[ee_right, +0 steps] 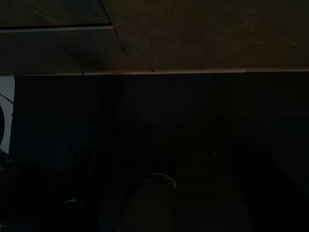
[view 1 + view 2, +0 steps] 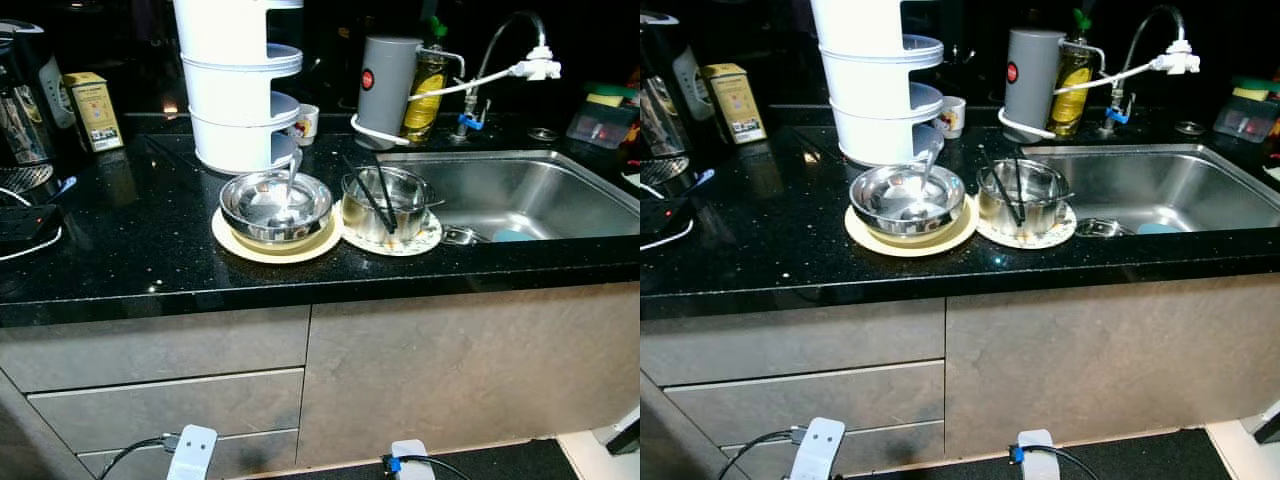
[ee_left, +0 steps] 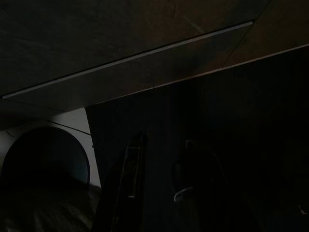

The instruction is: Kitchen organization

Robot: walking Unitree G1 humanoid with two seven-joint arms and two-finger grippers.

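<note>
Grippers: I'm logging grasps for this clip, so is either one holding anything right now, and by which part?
Nothing is held. The left gripper and right gripper hang low by the cabinet fronts, nothing between their fingers; both bowls sit untouched on the counter.

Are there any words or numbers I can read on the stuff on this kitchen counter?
None can be read.
Yellow rectangular tin box: printed label, too small and blurred.
Grey cylindrical plastic container: round red badge, writing too small.
Yellow-green glass bottle: label blurred.
</note>
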